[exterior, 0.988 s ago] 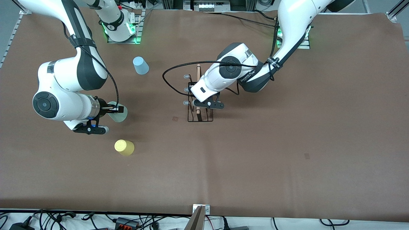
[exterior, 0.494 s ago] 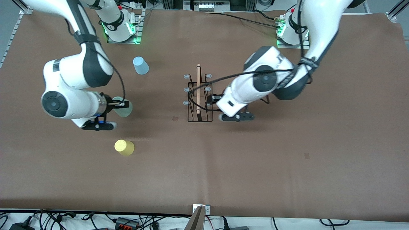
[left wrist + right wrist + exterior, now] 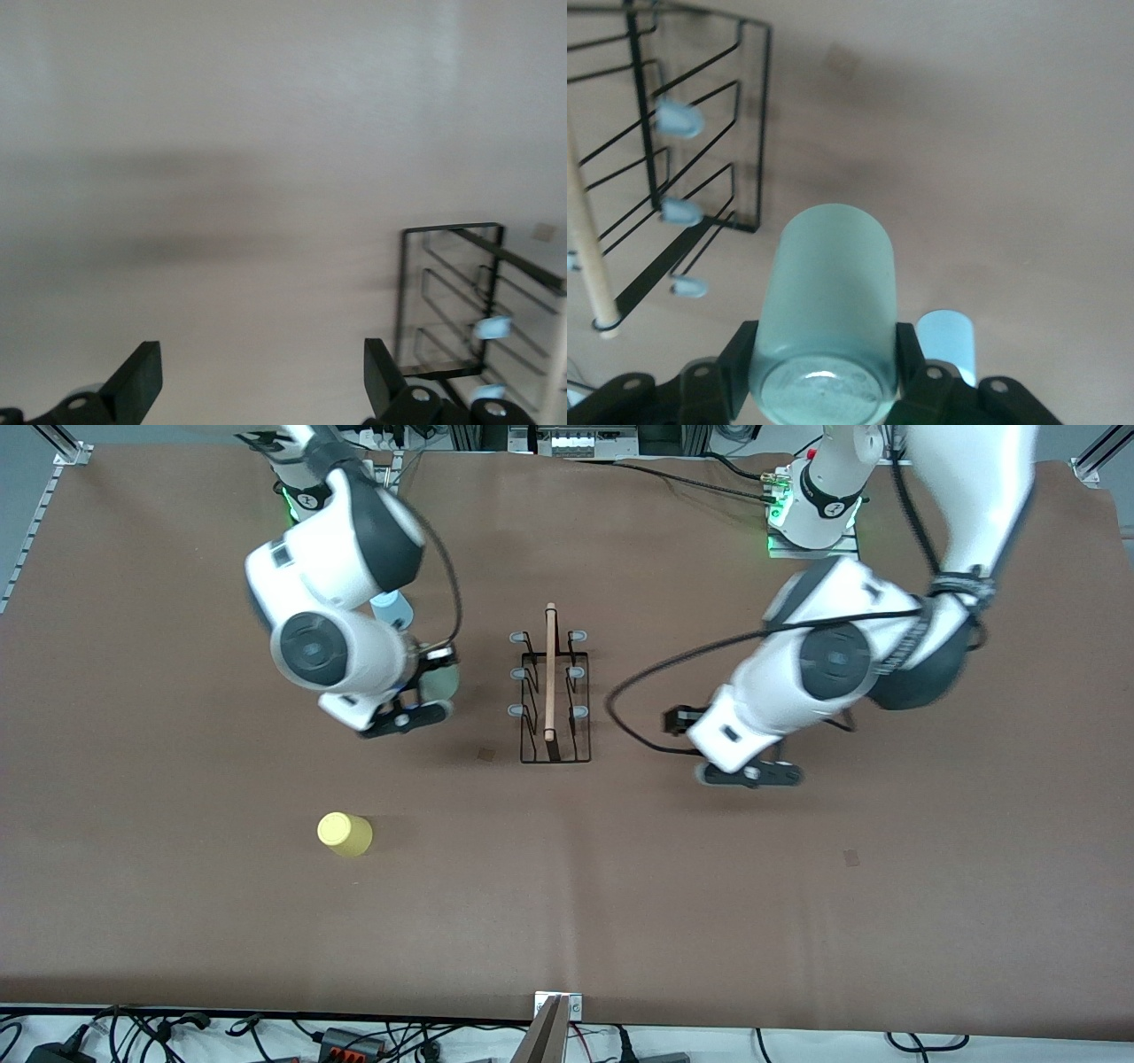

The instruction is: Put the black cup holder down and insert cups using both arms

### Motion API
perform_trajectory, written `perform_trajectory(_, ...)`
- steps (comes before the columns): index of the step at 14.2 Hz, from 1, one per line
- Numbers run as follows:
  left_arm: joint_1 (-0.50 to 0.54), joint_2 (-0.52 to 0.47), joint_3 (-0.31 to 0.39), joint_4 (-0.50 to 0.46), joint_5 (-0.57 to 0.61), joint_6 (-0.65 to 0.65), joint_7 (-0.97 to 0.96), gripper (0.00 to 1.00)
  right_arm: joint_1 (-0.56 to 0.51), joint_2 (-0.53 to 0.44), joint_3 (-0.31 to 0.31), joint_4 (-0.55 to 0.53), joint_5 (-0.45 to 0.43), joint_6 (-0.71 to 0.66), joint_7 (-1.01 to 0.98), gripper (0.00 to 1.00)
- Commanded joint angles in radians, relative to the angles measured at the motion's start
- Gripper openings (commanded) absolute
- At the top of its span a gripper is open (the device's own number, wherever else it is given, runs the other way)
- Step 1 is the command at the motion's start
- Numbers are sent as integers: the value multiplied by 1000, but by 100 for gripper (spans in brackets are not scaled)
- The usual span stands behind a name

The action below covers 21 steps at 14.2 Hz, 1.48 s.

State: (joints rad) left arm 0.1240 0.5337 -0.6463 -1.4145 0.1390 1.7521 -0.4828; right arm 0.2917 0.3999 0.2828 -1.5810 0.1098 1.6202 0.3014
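We see even overhead light in the front view, both arms casting soft shadows on the brown table (image 3: 620, 886). The left wrist view is washed pale and blurred; the right wrist view is a little sharper.

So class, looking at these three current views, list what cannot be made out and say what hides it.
- Small light blue plastic cup: partly covered by the right arm in the front view.
- Small mint-green plastic cup: its lower end is cut off by the right wrist view's edge.
- Thin black wire cup holder: blurred and cropped by the left wrist view's edge.
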Motion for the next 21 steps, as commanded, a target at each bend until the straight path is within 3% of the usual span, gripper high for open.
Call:
perform_trajectory(1, 77, -76, 0, -15, -2, -34, 183, 100, 104, 13, 1, -1, 5, -3, 97, 28)
perform_trajectory(2, 77, -107, 28, -18, -1, -34, 220, 100, 134, 20, 1, -1, 5, 4, 129, 28)
perform_trajectory(4, 27, -182, 165, -43, -5, -36, 317, 100, 182, 33, 1, -1, 5, 18, 169, 28)
perform_trajectory(8, -3, -289, 416, -67, -163, -34, 397, 100, 210, 49, 1, 3, 8, 61, 214, 28)
perform_trajectory(11, -185, -345, 633, -55, -154, -123, 401, 100, 213, 60, 1, 3, 8, 70, 216, 28)
perform_trajectory(12, -207, -353, 667, -55, -156, -163, 408, 100, 213, 62, -1, 3, 8, 76, 216, 28)
perform_trajectory(16, -204, -391, 665, -82, -164, -227, 406, 100, 216, 95, -1, 3, 7, 101, 216, 28)
perform_trajectory(21, -205, -506, 663, -259, -167, -122, 405, 100, 210, 140, -1, -1, 8, 136, 232, 28)
